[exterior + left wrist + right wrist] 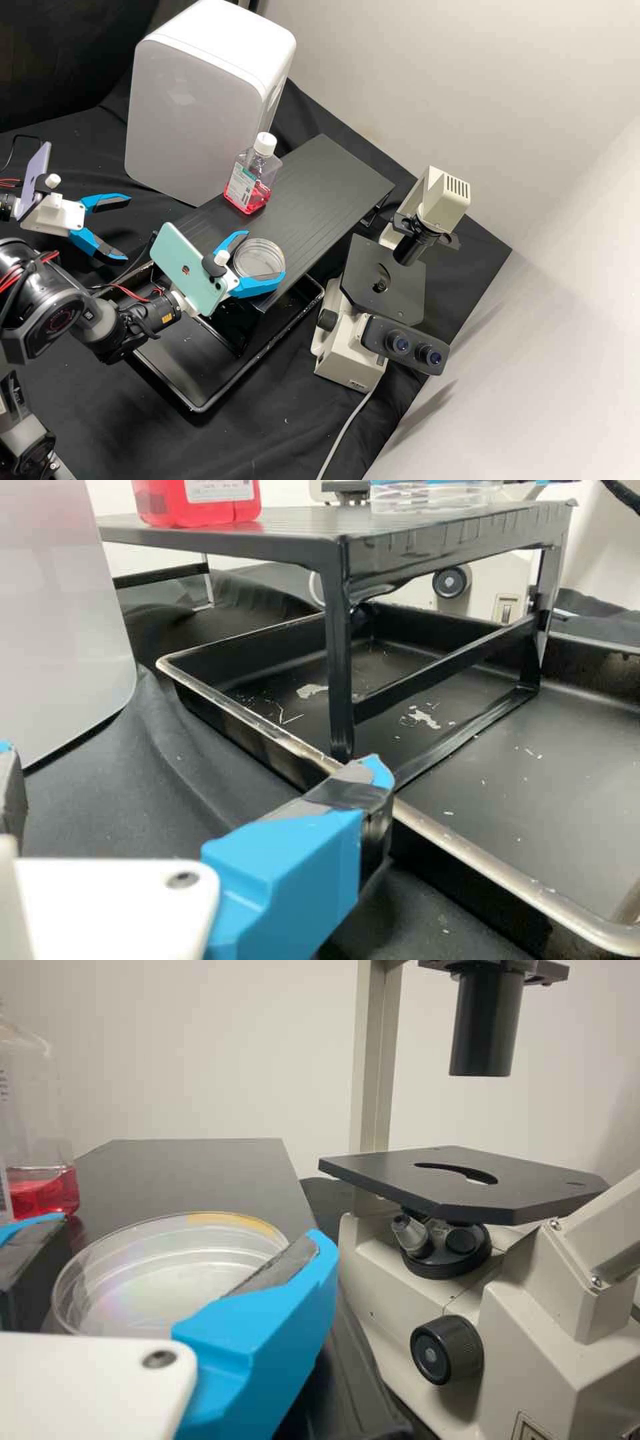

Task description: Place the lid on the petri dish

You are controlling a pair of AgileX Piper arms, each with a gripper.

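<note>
Right gripper (264,256), white with two bright blue fingers, sits at the near end of a black ribbed raised shelf (320,193). Its fingers are pressed against opposite sides of a clear, round plastic petri dish (259,259), pinching it. The petri dish rests flat on the shelf's near corner, and from where I stand I cannot tell whether a lid and a base are both there or only one piece. Farther along the same shelf, well apart from the dish, stands an upright clear flask with red liquid and a white cap (248,180). The shelf stands in a shallow black tray (193,400) speckled with white flecks, on the black-draped bench (267,433). The left gripper (125,227) hangs off to the left, well apart from the dish, its two blue fingers spread wide around nothing. Behind it is a large white rounded box (200,100). To the right of the tray, just beside it, is a cream-and-black microscope (380,313) with a flat black stage.
</note>
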